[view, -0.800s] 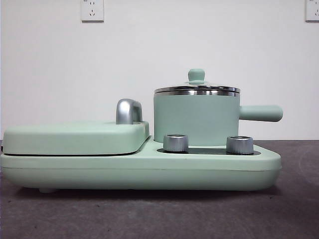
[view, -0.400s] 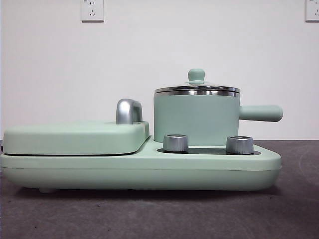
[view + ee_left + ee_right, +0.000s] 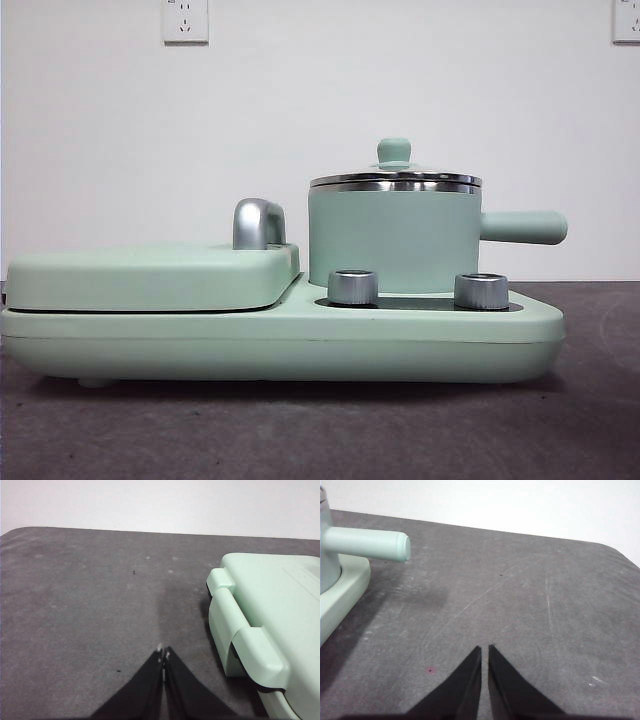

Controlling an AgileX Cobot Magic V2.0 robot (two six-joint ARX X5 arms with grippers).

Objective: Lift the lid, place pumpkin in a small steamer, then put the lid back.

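In the front view we see the small steamer (image 3: 394,240) standing upright on the right half of the long mint-green base appliance (image 3: 280,340), its straight side handle (image 3: 523,227) pointing right. The lid (image 3: 394,178) sits closed on the steamer's steel rim, with its mint-green knob on top. Two silver knobs (image 3: 352,287) stand on the base just in front of the pot. On the left half of the base lies the wide flat griddle cover (image 3: 150,277), with a curved silver handle (image 3: 258,223) rising at its back right corner, just beside the steamer. We see two wall sockets (image 3: 185,20) high on the white wall behind.

We find the pumpkin in none of the three views, so we cannot say where it is.

In the left wrist view, the left gripper (image 3: 163,655) hangs above the bare grey table (image 3: 90,605) with its jaws pressed together and holding nothing; the hinged end of the griddle cover (image 3: 265,620) lies near it to one side.

In the right wrist view, the right gripper (image 3: 484,652) also hangs above the grey table, its jaws drawn in to a thin slit and holding nothing. The steamer's side handle (image 3: 367,544) and a corner of the base (image 3: 342,592) show well apart from it. Neither arm appears in the front view.
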